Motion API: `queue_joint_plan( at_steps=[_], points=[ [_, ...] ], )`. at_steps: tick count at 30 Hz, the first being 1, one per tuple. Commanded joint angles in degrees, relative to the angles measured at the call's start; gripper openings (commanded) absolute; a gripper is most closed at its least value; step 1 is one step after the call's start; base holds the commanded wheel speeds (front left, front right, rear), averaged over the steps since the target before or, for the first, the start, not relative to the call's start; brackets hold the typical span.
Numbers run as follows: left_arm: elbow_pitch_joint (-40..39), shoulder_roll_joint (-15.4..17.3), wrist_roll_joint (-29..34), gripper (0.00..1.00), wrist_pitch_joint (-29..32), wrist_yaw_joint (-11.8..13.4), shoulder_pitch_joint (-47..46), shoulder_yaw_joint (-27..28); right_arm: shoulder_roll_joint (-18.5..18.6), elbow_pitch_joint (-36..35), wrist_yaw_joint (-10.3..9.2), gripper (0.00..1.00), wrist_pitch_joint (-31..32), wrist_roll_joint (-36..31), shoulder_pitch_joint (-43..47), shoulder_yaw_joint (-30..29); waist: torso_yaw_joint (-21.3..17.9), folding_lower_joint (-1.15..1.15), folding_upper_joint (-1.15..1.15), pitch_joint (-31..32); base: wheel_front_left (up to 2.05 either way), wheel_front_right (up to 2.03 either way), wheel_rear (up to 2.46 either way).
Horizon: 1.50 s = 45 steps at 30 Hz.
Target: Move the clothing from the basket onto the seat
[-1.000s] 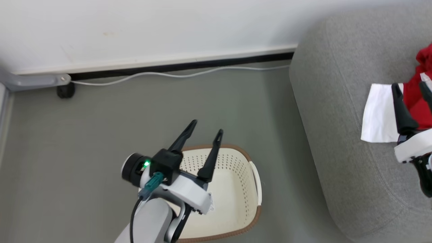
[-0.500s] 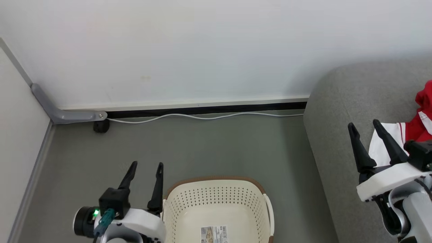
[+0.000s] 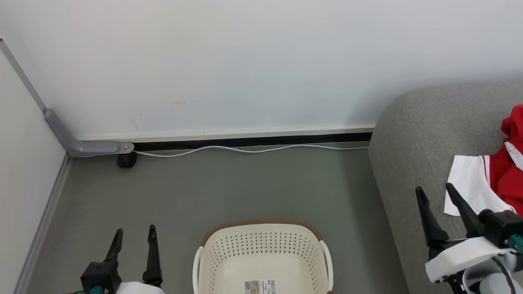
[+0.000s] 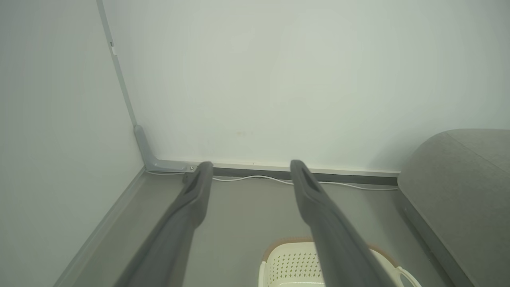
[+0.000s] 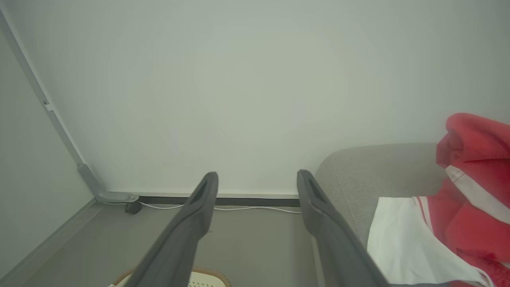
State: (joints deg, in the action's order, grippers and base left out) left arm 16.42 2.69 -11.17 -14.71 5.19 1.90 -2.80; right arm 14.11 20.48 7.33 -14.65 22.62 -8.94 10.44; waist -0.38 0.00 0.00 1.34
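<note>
On the seat (image 3: 408,134), the clothing (image 3: 504,179) is lying limp, likely light, graspable at any fold; left pincer (image 3: 135,228) and right pincer (image 3: 434,188) are gaping.

clothing (image 3: 504,175) lies on the seat (image 3: 408,163); the basket (image 3: 261,249) stands on the floor (image 3: 245,188).

Basket (image 3: 261,245) cropped below, clothing (image 3: 504,179) cropped (right edge), label (image 3: 260,286) seemingly illegible
</note>
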Motion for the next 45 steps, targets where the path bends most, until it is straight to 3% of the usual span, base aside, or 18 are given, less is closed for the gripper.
queue_joint_plan(
  at_steps=[1,17,35,36,45],
  points=[
    [-1.8,0.3,0.2,1.0,-0.3,0.5,-1.0,2.2,0.5,-1.8,0.16,1.0,-0.3,-0.9,-0.1,0.6,-0.1,0.0,0.0,0.0,0.0,0.0,0.0],
    [-3.3,0.2,-4.7,1.0,-0.3,-0.1,1.4,0.7,-0.6,-1.2,0.16,1.0,-0.3,-3.2,1.3,-1.1,-1.5,0.0,0.0,-0.2,0.0,0.0,0.0],
    [-2.9,0.2,-4.9,1.0,-0.3,-0.7,1.1,-0.6,-0.7,-1.1,0.16,1.0,-0.3,-2.6,0.8,-1.0,-1.7,0.0,0.0,-0.5,0.0,0.0,0.0],
    [-2.8,0.2,-5.1,0.0,-0.3,-0.9,1.1,-0.7,-0.8,-1.2,0.16,0.0,-0.3,-2.5,0.9,-1.2,-1.7,0.0,0.0,-0.4,0.0,0.0,0.0],
    [1.3,-0.5,-7.7,0.0,1.0,-1.1,2.7,-1.7,-3.3,2.3,0.01,0.0,0.8,0.3,4.2,-2.3,-1.7,0.07,0.0,-0.5,0.0,0.0,0.0]
  ],
)
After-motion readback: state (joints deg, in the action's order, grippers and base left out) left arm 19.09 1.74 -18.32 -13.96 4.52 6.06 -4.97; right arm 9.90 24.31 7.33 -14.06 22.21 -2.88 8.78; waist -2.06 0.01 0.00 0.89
